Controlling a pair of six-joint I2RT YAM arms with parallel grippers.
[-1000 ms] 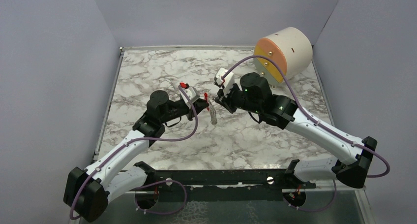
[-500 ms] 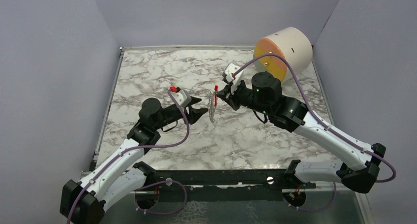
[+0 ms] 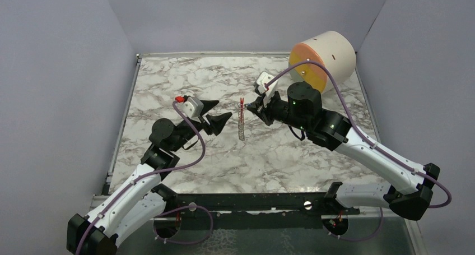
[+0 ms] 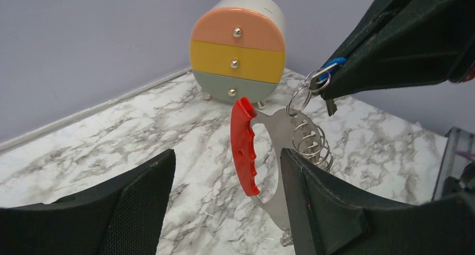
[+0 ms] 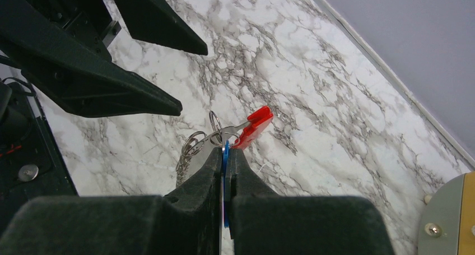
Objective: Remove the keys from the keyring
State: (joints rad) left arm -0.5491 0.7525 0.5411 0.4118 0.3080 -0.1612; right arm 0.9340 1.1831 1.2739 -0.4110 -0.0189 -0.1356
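The keyring (image 3: 241, 123) hangs off the table from my right gripper (image 3: 250, 106), red piece on top and grey coil below. Up close it is a flat metal piece with a red grip (image 4: 244, 147), a wire coil (image 4: 311, 142) and small rings. The blue-headed key (image 5: 225, 168) is pinched edge-on between the shut right gripper (image 5: 225, 152) jaws; its blue head (image 4: 335, 62) shows at the tip. My left gripper (image 3: 224, 109) stands open just left of the keyring, holding nothing. In its wrist view the left gripper (image 4: 227, 157) frames the red grip without touching.
A round drawer unit (image 3: 323, 61) with peach, yellow and grey fronts (image 4: 238, 53) stands at the back right corner. Grey walls close in the marble table (image 3: 168, 81) on three sides. The left fingers (image 5: 112, 87) loom close in the right wrist view.
My left gripper let go of the keyring, opened wide and drew back to the left. The right gripper kept its grip and moved slightly up; the keyring now hangs from it alone.
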